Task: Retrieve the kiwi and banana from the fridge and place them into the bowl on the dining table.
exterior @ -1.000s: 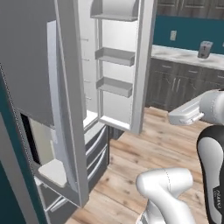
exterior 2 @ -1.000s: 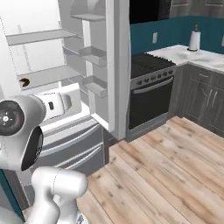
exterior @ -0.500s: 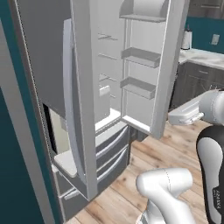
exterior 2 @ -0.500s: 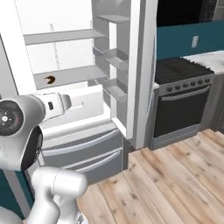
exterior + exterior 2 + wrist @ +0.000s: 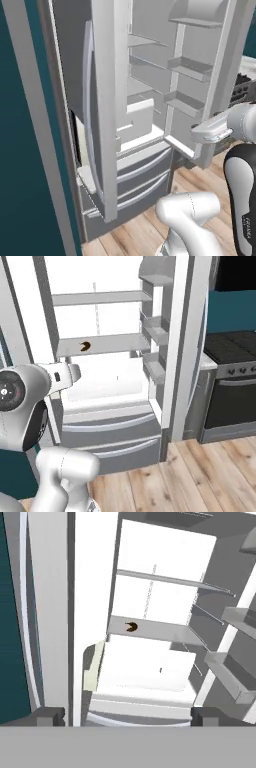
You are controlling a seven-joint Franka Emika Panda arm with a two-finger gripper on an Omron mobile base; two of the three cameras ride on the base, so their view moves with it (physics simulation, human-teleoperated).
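Note:
The fridge [image 5: 100, 321] stands open in front of me, its white shelved interior [image 5: 155, 597] facing the hand. A small dark brown fruit, the banana [image 5: 86, 346], lies alone on the lower shelf, left of centre; it also shows as the banana [image 5: 131, 627] in the hand view. My gripper [image 5: 129, 716] is open, well short of the fridge and aimed at its interior, with nothing between the fingertips [image 5: 49, 715]. The kiwi, the bowl and the dining table are out of view.
The left fridge door [image 5: 100, 100] swings out close on the left. The right door [image 5: 177, 331], with its bins, stands open on the right. Two bottom drawers [image 5: 112, 431] sit below the shelves. A dark stove [image 5: 232, 356] stands further right. The floor [image 5: 200, 471] is wooden.
The whole picture has shifted: the base has moved, and the open fridge now sits nearer and more square in front. The gripper stays open.

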